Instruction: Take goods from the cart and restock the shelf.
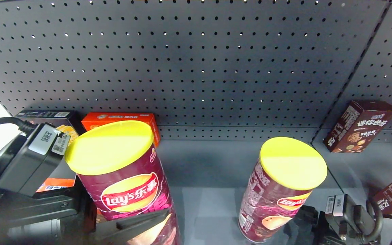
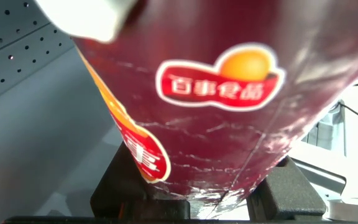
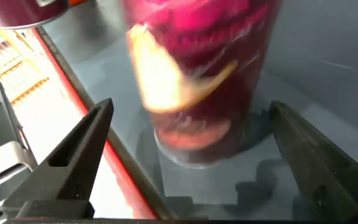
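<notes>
Fingers on the left (image 2: 291,193) clasp one chip can (image 1: 124,177); right fingers (image 3: 73,162) gape around another can (image 1: 277,197).

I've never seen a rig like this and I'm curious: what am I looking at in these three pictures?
It's a two-armed robot restocking a shop shelf. The large picture is from its head camera; the other two from cameras on its wrists. The left gripper holds a purple chip canister with a yellow lid. The right gripper is open, its fingers either side of a second canister standing on the shelf. An orange box and a brown box sit farther back.
</notes>
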